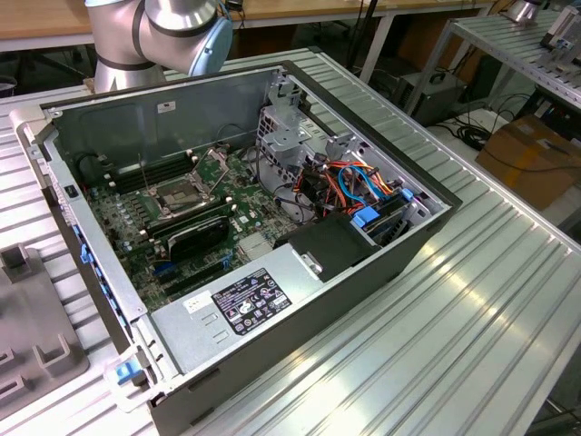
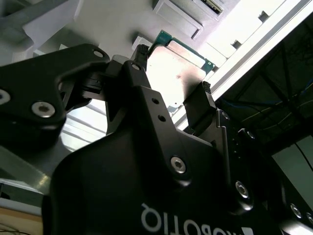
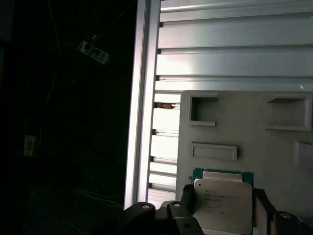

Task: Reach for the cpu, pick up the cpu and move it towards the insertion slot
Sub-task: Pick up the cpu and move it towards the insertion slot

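Flat silver cpu (image 3: 222, 205); silver-framed insertion slot (image 1: 182, 195)

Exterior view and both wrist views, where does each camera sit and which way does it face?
Exterior view: off the arm, looking down into the open computer case and insertion slot; the arm shows.
First wrist view: on the wrist, looking past the gripper at the cpu on a grey tray.
Second wrist view: on the wrist, behind the gripper, facing the cpu.
Shared: both wrist views show gripper and cpu.

Silver cpu (image 3: 222, 205) with green edging; matte black pincer (image 2: 172, 78)
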Robot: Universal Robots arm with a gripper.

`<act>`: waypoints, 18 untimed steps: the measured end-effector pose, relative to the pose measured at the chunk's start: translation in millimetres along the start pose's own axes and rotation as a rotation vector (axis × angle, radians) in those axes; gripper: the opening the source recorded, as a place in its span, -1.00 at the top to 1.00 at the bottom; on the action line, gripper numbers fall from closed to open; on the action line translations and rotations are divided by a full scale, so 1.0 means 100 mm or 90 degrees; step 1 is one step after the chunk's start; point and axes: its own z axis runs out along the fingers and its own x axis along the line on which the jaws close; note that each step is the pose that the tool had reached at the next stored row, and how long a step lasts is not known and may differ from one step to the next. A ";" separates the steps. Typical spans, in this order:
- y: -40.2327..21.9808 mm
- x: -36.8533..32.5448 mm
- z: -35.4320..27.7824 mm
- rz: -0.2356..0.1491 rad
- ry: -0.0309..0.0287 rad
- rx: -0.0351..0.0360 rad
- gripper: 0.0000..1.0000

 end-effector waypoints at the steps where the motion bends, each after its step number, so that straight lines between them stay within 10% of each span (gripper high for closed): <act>1: 0.000 0.000 -0.004 0.000 0.0000 0.0000 -0.10; 18: 0.002 0.004 -0.101 0.000 0.0002 0.0000 -0.10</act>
